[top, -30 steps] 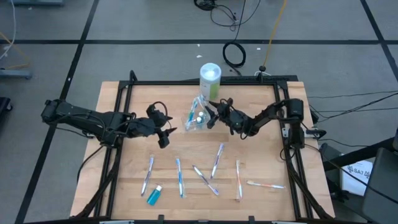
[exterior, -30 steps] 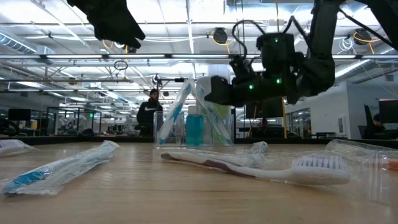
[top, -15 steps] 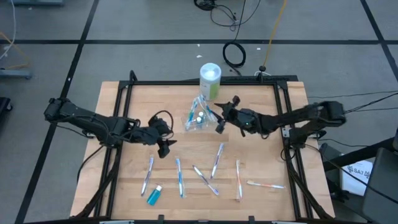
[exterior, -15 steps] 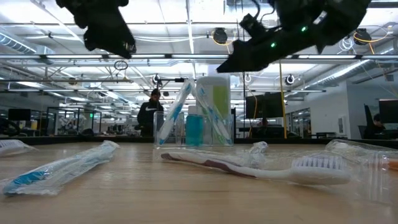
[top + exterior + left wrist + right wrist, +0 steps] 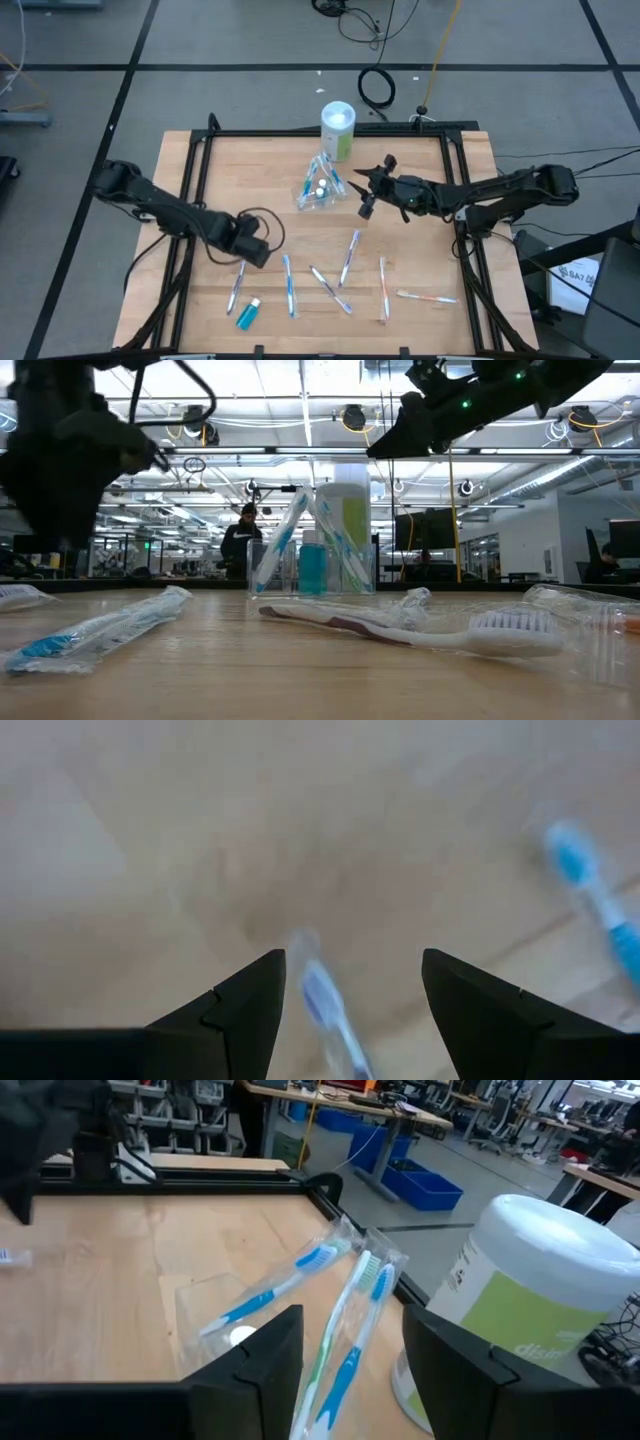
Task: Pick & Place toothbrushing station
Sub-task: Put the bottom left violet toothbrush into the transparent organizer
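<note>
The clear cup (image 5: 320, 188) stands upright on the table's far middle, with toothbrushes (image 5: 345, 1305) leaning and a blue tube (image 5: 312, 568) standing inside it. Several wrapped toothbrushes lie flat near the front edge, the leftmost one (image 5: 238, 282) among them, and a blue tube (image 5: 248, 314) lies beside it. My left gripper (image 5: 252, 254) points down, open, just above that leftmost toothbrush's far end (image 5: 322, 1000), touching nothing. My right gripper (image 5: 365, 195) hovers level to the right of the cup, open and empty (image 5: 350, 1315).
A tall white-and-green canister (image 5: 338, 126) stands just behind the cup. Other wrapped toothbrushes (image 5: 349, 258) (image 5: 384, 288) (image 5: 428, 297) lie across the near right. A black frame (image 5: 200, 160) runs along the table's edges.
My left gripper has come down and toward the table's near edge, rolling until it points down over the leftmost toothbrush. My right gripper has risen away from the cup and drawn back a little toward the right edge. The cup and its contents have stayed put.
</note>
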Action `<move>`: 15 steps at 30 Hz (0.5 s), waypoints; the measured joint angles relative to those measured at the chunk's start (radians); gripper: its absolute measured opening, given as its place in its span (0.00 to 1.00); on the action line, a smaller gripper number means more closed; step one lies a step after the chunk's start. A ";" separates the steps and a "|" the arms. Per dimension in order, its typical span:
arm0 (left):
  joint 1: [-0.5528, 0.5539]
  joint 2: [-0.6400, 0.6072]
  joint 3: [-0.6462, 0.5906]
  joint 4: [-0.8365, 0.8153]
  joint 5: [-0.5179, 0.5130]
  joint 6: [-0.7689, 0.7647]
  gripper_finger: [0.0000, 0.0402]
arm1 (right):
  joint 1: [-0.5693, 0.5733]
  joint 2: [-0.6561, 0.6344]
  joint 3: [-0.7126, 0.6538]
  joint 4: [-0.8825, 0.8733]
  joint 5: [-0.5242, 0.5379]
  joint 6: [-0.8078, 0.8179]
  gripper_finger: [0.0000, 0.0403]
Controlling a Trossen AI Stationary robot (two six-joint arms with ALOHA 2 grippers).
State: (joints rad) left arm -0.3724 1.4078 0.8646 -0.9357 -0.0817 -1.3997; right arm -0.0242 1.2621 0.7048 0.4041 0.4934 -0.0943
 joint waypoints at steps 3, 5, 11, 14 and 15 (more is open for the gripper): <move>-0.032 0.050 0.000 0.003 0.093 -0.134 0.61 | 0.000 0.006 0.000 -0.002 0.000 0.000 0.40; -0.048 0.082 0.000 0.007 0.141 -0.175 0.61 | 0.000 0.007 0.000 -0.004 0.000 0.000 0.40; -0.101 0.113 0.000 0.067 0.166 -0.258 0.61 | 0.000 0.006 0.000 -0.003 0.000 0.000 0.40; -0.121 0.114 0.000 0.055 0.160 -0.304 0.61 | 0.000 0.006 0.000 -0.003 0.000 0.000 0.40; -0.129 0.113 0.000 0.049 0.157 -0.319 0.61 | 0.000 0.006 0.000 -0.002 0.000 0.000 0.40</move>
State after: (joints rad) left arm -0.5019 1.5211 0.8646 -0.8869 0.0755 -1.7189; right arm -0.0242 1.2686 0.7048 0.4016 0.4931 -0.0940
